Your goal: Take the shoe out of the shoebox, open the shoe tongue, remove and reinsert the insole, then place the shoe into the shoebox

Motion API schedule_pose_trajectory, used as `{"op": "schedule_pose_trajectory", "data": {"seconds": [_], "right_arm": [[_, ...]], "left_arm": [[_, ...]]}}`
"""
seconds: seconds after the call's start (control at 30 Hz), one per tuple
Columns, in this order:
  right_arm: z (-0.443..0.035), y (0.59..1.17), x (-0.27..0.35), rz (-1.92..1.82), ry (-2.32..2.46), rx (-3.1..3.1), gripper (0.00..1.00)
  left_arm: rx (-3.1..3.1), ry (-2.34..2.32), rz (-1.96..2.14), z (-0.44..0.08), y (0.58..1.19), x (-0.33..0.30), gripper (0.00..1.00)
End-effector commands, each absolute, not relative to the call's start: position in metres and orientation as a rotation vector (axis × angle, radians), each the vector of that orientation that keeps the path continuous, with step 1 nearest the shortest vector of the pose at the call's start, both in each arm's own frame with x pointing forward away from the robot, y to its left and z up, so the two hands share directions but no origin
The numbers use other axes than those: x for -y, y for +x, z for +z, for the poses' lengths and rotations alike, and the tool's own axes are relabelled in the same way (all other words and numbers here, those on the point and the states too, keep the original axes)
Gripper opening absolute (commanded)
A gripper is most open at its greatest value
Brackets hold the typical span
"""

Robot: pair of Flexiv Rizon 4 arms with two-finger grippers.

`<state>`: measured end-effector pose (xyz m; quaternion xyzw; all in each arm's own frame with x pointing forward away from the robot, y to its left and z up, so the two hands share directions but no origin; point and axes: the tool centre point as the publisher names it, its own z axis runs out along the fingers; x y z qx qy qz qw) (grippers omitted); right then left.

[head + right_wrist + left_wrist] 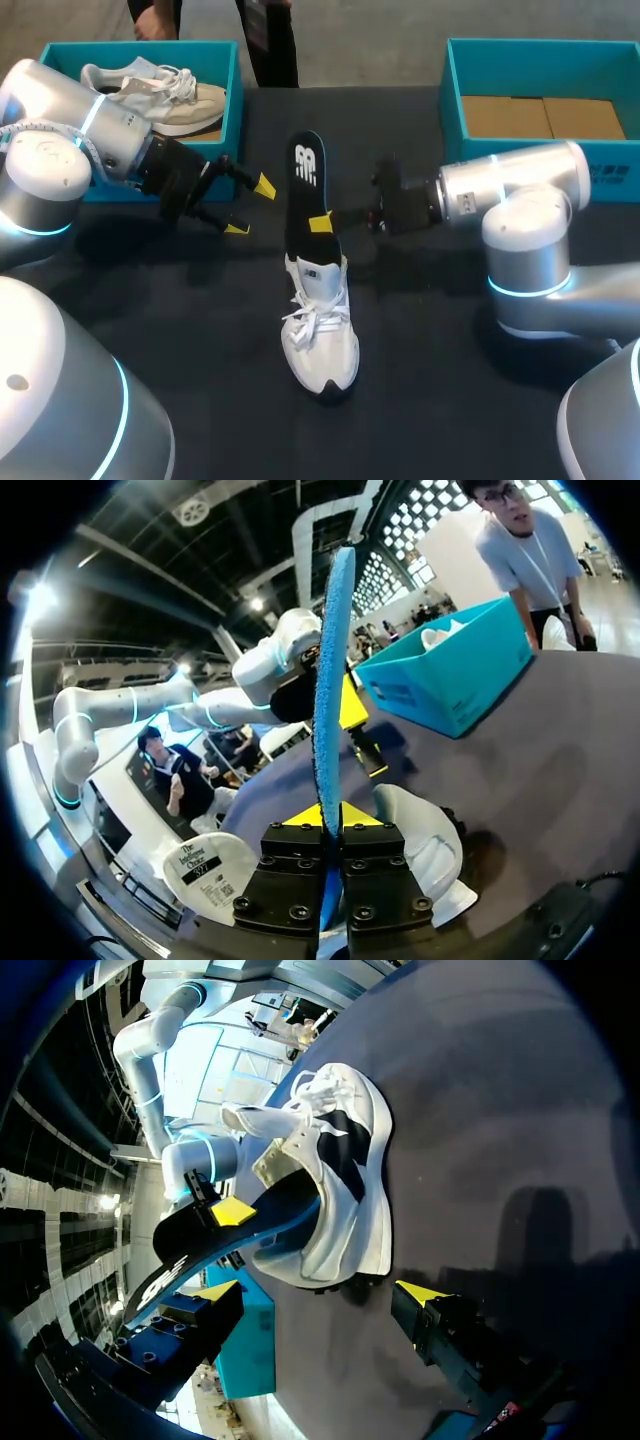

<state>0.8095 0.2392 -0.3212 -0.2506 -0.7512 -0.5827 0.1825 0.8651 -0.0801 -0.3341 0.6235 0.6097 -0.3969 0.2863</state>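
A white lace-up sneaker (322, 335) is being kept upright on its sole near the middle of the dark table (450, 400), between the two arms. Its long axis is being run from near to far in the head view. The toe is being pointed toward the robot's side of the table and the heel toward the far edge. Its laces are being left loose over the tongue.

A flat black insole with a blue edge (305, 190) is being held partly out of the sneaker's opening. One end is being kept down inside the heel, while the rest is being raised and stretched away beyond the heel, roughly in line with the shoe.

The right gripper (322, 224) is being kept clamped on the insole partway along its length. In the right wrist view the thin blue edge is being pinched between both yellow tips.

The left gripper (251, 207) is being held just beside the insole, on the left arm's side of it. Its fingers are being kept spread apart, clear of both insole and shoe.

An open teal cardboard shoebox (232, 100) is being kept at the far left of the table, with a pale beige-and-white sneaker (160, 92) lying inside it. A second teal shoebox (452, 100), showing a brown cardboard floor, is being kept at the far right.
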Motion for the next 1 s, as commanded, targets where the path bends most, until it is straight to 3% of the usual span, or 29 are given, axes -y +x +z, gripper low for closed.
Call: {"op": "schedule_pose_trajectory", "data": {"seconds": [0.03,1.0], "right_arm": [[-0.325,0.809,-0.241,-1.612,-0.707,2.127,0.00],[-0.358,0.780,-0.238,-1.498,-0.703,2.084,0.00]], "left_arm": [[-1.629,1.666,-1.056,-0.334,0.864,0.080,1.00],[-1.629,1.666,-1.056,-0.334,0.864,0.080,1.00]]}}
